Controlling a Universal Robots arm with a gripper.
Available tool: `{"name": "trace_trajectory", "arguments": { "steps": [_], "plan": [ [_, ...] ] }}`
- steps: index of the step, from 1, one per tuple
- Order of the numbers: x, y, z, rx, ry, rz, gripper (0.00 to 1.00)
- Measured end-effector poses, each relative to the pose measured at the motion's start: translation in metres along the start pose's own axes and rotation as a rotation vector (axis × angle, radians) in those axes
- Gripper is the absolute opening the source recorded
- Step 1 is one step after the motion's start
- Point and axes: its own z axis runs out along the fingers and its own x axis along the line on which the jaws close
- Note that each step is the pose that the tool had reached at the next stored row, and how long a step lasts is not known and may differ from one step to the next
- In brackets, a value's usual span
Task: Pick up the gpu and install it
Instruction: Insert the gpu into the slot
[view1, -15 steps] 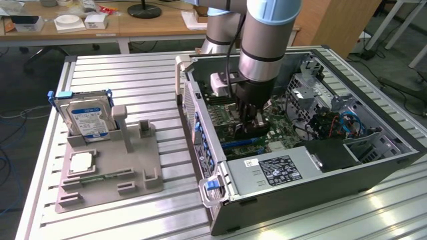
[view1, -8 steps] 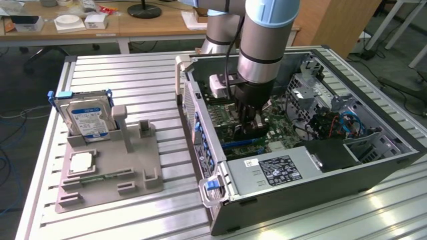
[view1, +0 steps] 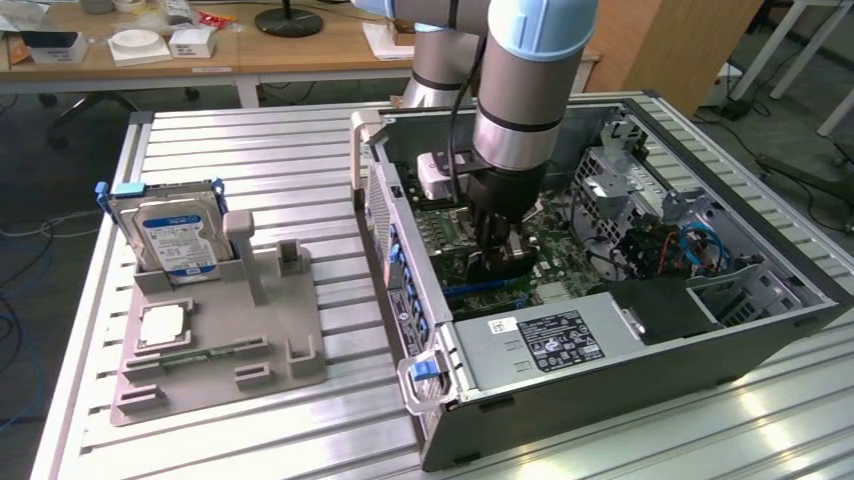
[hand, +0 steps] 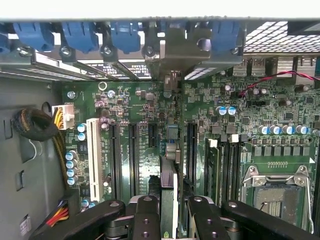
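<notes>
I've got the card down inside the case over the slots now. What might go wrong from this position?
1. The gpu, held edge-on in the gripper, sits close to several parallel slots; a slight offset may seat it in the wrong one or on the board.
2. Its metal bracket must meet the rear opening near the blue clips; it might catch there.
3. The arm hangs deep inside the case, near the cables.

The setting is a robotics lab or test workshop. Evidence: a slotted aluminium-profile workbench (view1: 267, 150); an opened desktop computer case (view1: 601, 330) laid on it; a grey fixture tray (view1: 214, 350) holding parts; wooden desks (view1: 267, 55) behind, carrying small boxes, probably supplies; loose floor cables (view1: 787, 165).
</notes>
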Motion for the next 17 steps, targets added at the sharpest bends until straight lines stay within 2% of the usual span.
{"name": "trace_trajectory", "arguments": {
  "steps": [9, 17],
  "plan": [
    [0.0001, 0.0012, 0.0055, -0.0002, -0.0015, 0.000, 0.26],
    [0.0000, 0.0013, 0.0059, 0.0000, -0.0021, 0.000, 0.26]
  ]
}}
